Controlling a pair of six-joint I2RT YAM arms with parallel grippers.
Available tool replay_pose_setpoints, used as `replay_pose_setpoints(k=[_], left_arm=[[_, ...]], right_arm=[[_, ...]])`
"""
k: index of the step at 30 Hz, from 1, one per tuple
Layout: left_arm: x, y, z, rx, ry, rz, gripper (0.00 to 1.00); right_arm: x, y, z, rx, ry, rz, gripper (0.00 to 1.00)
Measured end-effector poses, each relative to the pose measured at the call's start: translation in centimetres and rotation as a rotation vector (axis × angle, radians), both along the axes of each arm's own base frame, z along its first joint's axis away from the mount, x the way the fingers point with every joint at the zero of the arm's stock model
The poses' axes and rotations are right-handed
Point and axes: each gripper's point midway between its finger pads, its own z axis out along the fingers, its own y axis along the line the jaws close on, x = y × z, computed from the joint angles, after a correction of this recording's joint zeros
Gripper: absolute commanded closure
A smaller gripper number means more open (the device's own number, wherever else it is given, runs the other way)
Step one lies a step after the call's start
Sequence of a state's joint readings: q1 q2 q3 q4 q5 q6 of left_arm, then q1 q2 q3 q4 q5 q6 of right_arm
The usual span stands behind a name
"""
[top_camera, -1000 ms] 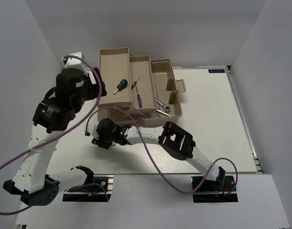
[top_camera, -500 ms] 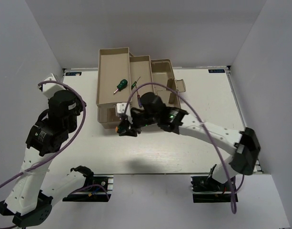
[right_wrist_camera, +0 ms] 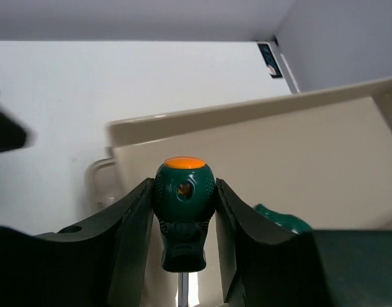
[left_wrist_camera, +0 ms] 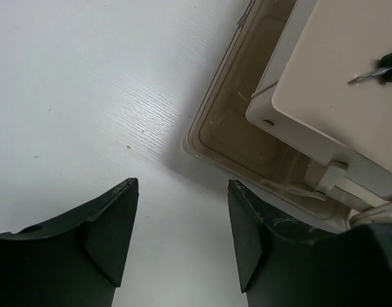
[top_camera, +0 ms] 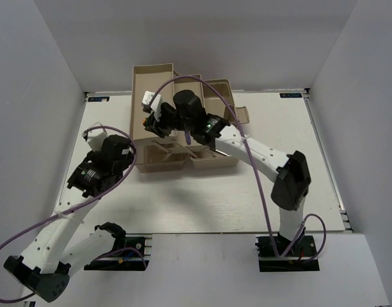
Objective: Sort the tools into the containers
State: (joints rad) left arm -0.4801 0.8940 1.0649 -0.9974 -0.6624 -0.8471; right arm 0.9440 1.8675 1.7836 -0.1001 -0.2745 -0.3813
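Note:
My right gripper (top_camera: 152, 119) (right_wrist_camera: 183, 256) is shut on a stubby green-handled screwdriver (right_wrist_camera: 183, 211) with an orange cap, shaft pointing down. It holds it above the beige left fold-out tray (top_camera: 144, 80) (right_wrist_camera: 291, 153) of the toolbox. A second green handle (right_wrist_camera: 282, 220) lies in that tray, partly hidden by my finger. My left gripper (top_camera: 127, 153) (left_wrist_camera: 180, 236) is open and empty, well above the table beside the toolbox's base compartment (left_wrist_camera: 240, 134) (top_camera: 157, 163). The other tools are mostly hidden under my right arm in the top view.
The right arm (top_camera: 259, 153) stretches across the toolbox's middle tray and base. The toolbox's brown base compartment shows at the front, below the trays. White walls close in the table (top_camera: 279, 185) at the back and sides.
My right gripper has carried the green screwdriver from the table in front of the toolbox up over the left tray. My left arm has drawn back and dropped down to the toolbox's left front corner.

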Motion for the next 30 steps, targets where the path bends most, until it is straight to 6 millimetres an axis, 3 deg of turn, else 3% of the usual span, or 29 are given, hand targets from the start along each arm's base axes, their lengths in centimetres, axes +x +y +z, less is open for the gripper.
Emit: replay_pose_setpoints(k=[4, 8, 9, 14, 17, 19, 20, 23, 24, 26, 28, 30], left_arm=[[-1.4, 0.4, 0.9, -0.062, -0.044, 0.016, 0.31], [-2.7, 0.9, 1.2, -0.11, -0.074, 0.031, 0.3], [-3.0, 0.9, 1.0, -0.117, -0.073, 0.033, 0.3], [-4.0, 0.8, -1.6, -0.13, -0.01, 0.032, 0.3], [-4.2, 0.4, -3.1, -0.136, 0.029, 0.023, 0.3], [-4.3, 0.2, -3.5, -0.144, 0.041, 0.017, 0.3], [-4.2, 0.0, -3.6, -0.15, 0.043, 0.015, 0.3], [-4.0, -0.2, -3.4, -0.164, 0.033, 0.012, 0.32], [-3.9, -0.3, -3.4, -0.168, 0.03, 0.01, 0.33], [-3.9, -0.3, -3.3, -0.172, 0.026, 0.011, 0.33], [-4.1, -0.3, -3.2, -0.179, 0.017, 0.013, 0.33], [-4.3, -0.2, -3.0, -0.188, 0.006, 0.015, 0.33]], right_arm=[[3.8, 0.3, -1.9, -0.038, 0.013, -0.057, 0.98], [5.2, -0.2, -3.8, -0.091, 0.041, -0.071, 0.16], [5.2, -0.4, -4.3, -0.105, 0.059, -0.074, 0.13], [5.3, -1.6, -4.8, -0.107, 0.076, -0.063, 0.16], [4.5, -2.4, -3.1, -0.064, 0.094, -0.023, 0.24], [3.2, -2.9, -0.4, 0.006, 0.079, 0.06, 0.5], [2.5, -3.4, 1.0, 0.041, 0.062, 0.107, 0.69], [-1.0, -5.2, 4.2, 0.107, -0.004, 0.315, 0.96], [-2.2, -5.7, 4.8, 0.113, -0.031, 0.4, 1.0], [-4.2, -6.2, 4.3, 0.095, -0.045, 0.526, 1.0], [-6.0, -5.9, 2.4, 0.067, -0.012, 0.623, 0.98], [-7.3, -5.2, -0.3, 0.022, 0.038, 0.672, 0.86]])
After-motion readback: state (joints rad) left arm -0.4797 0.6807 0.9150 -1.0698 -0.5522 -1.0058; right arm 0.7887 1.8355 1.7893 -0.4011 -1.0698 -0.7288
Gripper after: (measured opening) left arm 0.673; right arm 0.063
